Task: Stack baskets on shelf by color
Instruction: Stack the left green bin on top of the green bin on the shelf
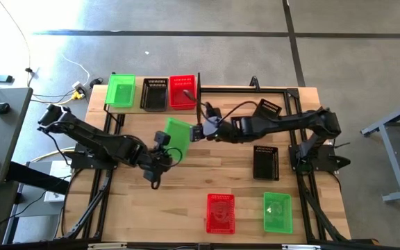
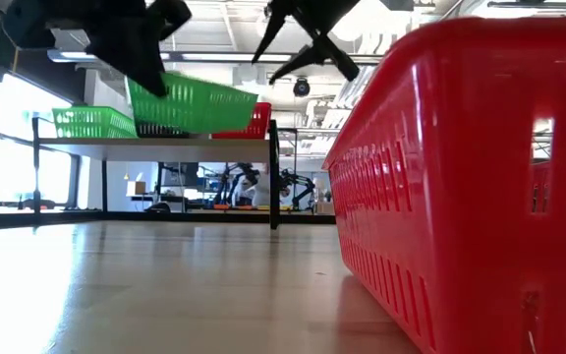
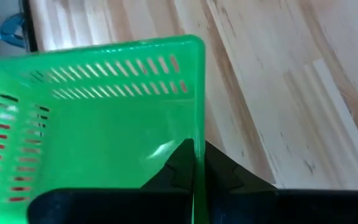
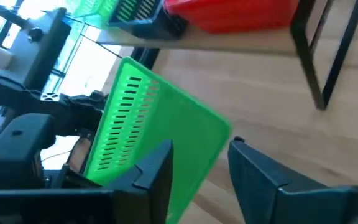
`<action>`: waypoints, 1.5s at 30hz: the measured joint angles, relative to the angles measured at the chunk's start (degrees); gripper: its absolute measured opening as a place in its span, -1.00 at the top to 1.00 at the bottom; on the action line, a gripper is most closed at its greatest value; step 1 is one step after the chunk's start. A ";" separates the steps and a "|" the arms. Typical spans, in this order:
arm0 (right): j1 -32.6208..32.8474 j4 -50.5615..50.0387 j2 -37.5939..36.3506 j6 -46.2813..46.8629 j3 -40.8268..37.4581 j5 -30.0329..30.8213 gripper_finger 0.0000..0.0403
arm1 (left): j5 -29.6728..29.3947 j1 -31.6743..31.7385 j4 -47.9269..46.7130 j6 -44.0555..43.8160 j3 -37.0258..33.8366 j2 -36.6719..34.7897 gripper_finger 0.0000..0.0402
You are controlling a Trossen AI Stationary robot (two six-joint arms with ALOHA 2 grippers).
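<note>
My left gripper [image 1: 164, 148] is shut on a bright green mesh basket [image 1: 178, 135], which is in the air over the middle of the table, in front of the shelf [image 1: 198, 82]. In the low view this basket [image 2: 197, 104] hangs tilted. My right gripper [image 1: 199, 131] is open just right of the basket; in its wrist view the fingers [image 4: 160, 171] stand apart near the basket's underside [image 4: 166, 124]. On the shelf stand a green basket [image 1: 120, 90], a black basket [image 1: 154, 94] and a red basket [image 1: 182, 92]. My left gripper [image 3: 195, 169] pinches one wall of the green basket at its rim [image 3: 197, 118], one finger inside the basket and one outside. It comes at the basket from the table's left and near side. The basket is lifted clear of the table and tilted.
On the table lie a black basket [image 1: 266, 163], another black basket [image 1: 269, 109] by the far right frame, a red basket [image 1: 220, 212] and a green basket [image 1: 277, 212] near the front edge. The red basket [image 2: 470, 177] fills the low view's right. Bare wood lies front left.
</note>
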 joint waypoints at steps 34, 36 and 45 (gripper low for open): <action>-1.32 1.48 -6.75 -13.55 -0.02 2.96 0.20 | -5.30 11.69 -26.54 0.83 8.01 -36.39 1.00; -1.80 1.48 -6.75 -13.82 -0.02 2.96 0.20 | -5.30 13.68 -28.84 2.08 9.96 -36.30 1.00; -4.56 1.50 -6.73 -20.94 -0.04 -3.04 0.20 | -5.27 20.12 -30.24 11.25 14.43 -36.35 1.00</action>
